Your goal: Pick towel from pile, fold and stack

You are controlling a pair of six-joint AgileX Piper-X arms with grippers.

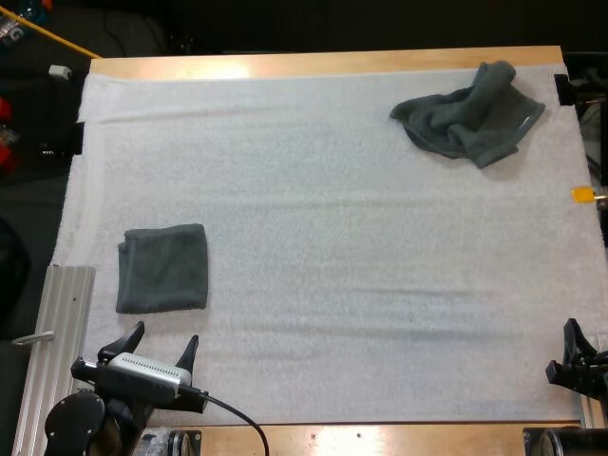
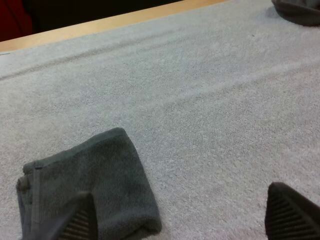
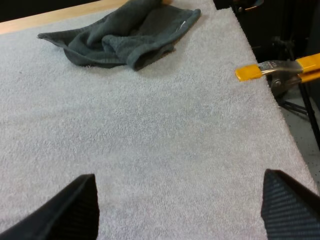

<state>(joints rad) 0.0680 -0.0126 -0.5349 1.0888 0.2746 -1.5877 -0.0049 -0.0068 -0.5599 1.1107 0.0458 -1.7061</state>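
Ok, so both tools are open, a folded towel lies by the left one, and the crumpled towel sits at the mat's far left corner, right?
Not quite: the crumpled towel sits at the far right corner of the mat, as the high view shows. The rest holds.

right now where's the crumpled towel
High view: crumpled towel lies at the far right corner of the mat, apart from the folded towel at near left.
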